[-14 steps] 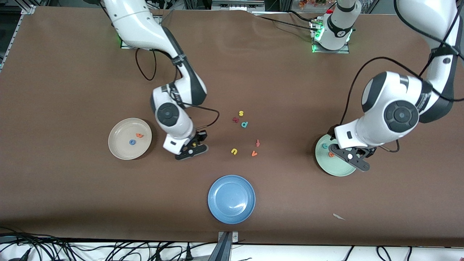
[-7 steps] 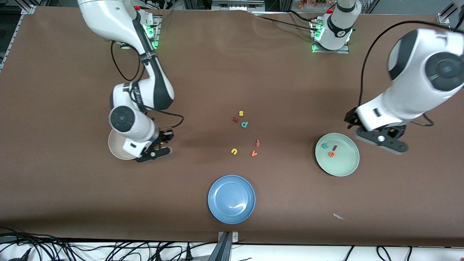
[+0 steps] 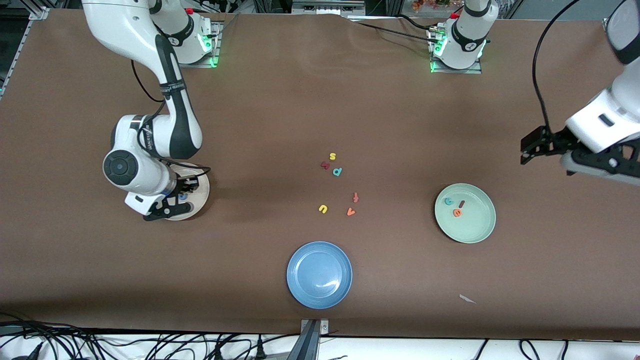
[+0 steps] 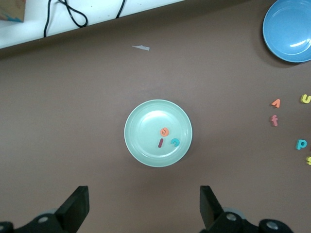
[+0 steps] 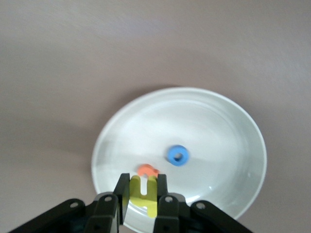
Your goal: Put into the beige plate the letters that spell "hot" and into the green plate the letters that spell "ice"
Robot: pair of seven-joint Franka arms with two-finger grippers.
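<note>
We find the right gripper (image 5: 142, 194) over the beige plate (image 3: 201, 199), clamped on the yellow h (image 5: 142, 194) | blue o (image 5: 178, 155) and orange t (image 5: 147, 170) lie in that plate | left gripper (image 4: 143, 206) hangs spread wide, holding nothing, over bare table toward the left arm's end | green plate (image 3: 482, 225) holds teal c (image 3: 449, 201), red i (image 3: 461, 203), orange e (image 3: 457, 212).

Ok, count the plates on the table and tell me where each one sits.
3. The beige plate lies toward the right arm's end, under the right gripper. The green plate lies toward the left arm's end. The blue plate lies between them, nearest the front camera.
</note>
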